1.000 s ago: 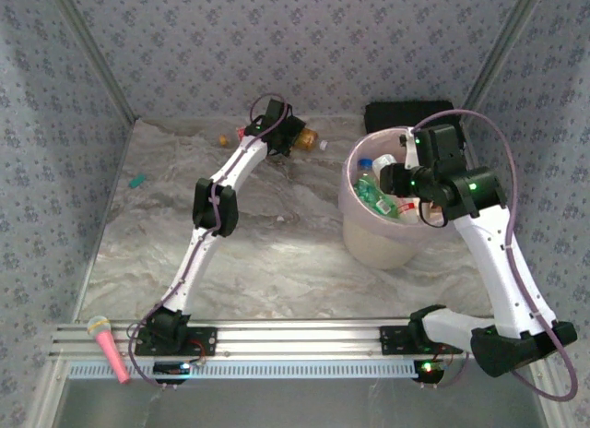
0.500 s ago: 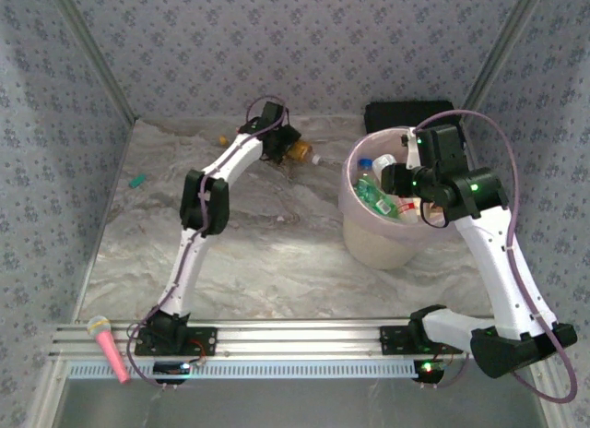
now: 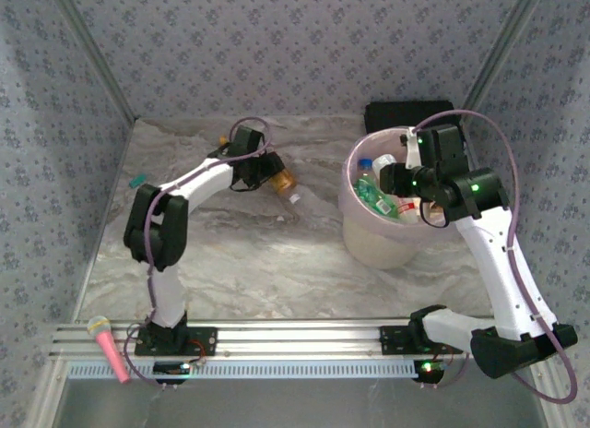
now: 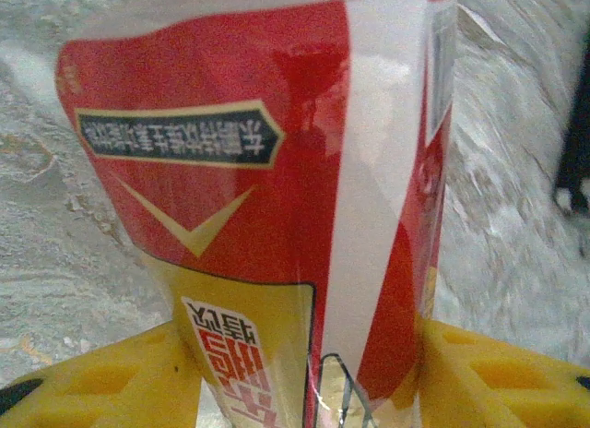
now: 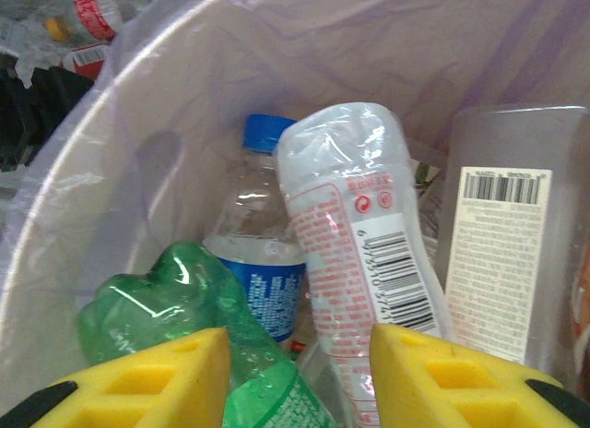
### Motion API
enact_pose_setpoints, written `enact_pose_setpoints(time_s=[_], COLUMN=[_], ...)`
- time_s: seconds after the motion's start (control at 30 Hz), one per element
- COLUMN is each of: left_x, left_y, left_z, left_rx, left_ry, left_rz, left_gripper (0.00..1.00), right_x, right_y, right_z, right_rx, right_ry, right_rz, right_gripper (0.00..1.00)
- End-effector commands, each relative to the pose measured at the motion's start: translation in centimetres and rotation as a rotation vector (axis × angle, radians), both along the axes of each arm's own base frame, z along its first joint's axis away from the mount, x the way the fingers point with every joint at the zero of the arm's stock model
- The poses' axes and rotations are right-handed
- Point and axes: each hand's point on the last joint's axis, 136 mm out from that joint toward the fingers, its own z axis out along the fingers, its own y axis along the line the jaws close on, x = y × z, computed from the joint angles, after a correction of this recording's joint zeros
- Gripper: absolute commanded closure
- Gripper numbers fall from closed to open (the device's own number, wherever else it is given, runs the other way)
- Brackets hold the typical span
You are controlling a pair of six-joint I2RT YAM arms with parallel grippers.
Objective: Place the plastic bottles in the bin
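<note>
A plastic bottle [image 4: 258,160] with a red and yellow label stands between the yellow fingers of my left gripper [image 4: 304,373], which is shut on it. From above, that bottle [image 3: 285,181] juts out of the left gripper [image 3: 267,175] over the middle back of the table. My right gripper [image 3: 392,181] hangs over the bin [image 3: 369,245], a cream bucket with a pink liner. Its fingers stand open with nothing between them [image 5: 300,354]. Below them in the bin lie a green bottle [image 5: 157,308], a blue-capped clear bottle [image 5: 258,225] and a white bottle [image 5: 369,225] with red print.
A small bottle [image 3: 222,139] lies near the back wall. A teal scrap [image 3: 137,181] is at the left edge, a black case [image 3: 406,114] behind the bin, and a pink microphone [image 3: 109,347] on the front rail. Patterned walls close in three sides.
My left arm has swung left and toward the front, carrying the red-labelled bottle away from the back wall. The right arm has stayed still over the bin.
</note>
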Motion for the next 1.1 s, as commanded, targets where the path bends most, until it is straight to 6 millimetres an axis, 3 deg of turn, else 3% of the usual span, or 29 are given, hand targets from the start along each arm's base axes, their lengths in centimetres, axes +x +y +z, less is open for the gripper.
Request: enact_pose_setpoints(time_s=[0.0, 0.3, 0.57, 0.63, 0.8, 1.07], left_x=[-0.7, -4.1, -6.3, -6.9, -8.5, -10.2], left_y=[-1.9, -0.8, -1.2, -1.1, -1.4, -1.4], left_z=[5.7, 10.6, 12.6, 13.3, 15.7, 18.7], left_rx=[-0.080, -0.070, -0.107, -0.124, -0.166, -0.223], left_ry=[-0.241, -0.501, -0.571, -0.588, -0.654, -0.714], left_rz=[-0.241, -0.447, -0.553, -0.572, -0.623, -0.639], left_gripper=[0.47, 0.47, 0.47, 0.46, 0.46, 0.46], right_x=[-0.1, 0.4, 2.7, 3.3, 5.1, 7.6], right_y=[1.8, 8.8, 15.5, 16.2, 17.5, 20.5], right_z=[3.2, 6.8, 5.9, 5.8, 4.7, 3.3], right_rx=[0.090, 0.212, 0.244, 0.260, 0.265, 0.317], right_ry=[-0.083, -0.151, -0.109, -0.100, -0.045, -0.011], right_rz=[0.082, 0.303, 0.445, 0.464, 0.495, 0.582], right_gripper=[0.55, 0.54, 0.52, 0.47, 0.21, 0.12])
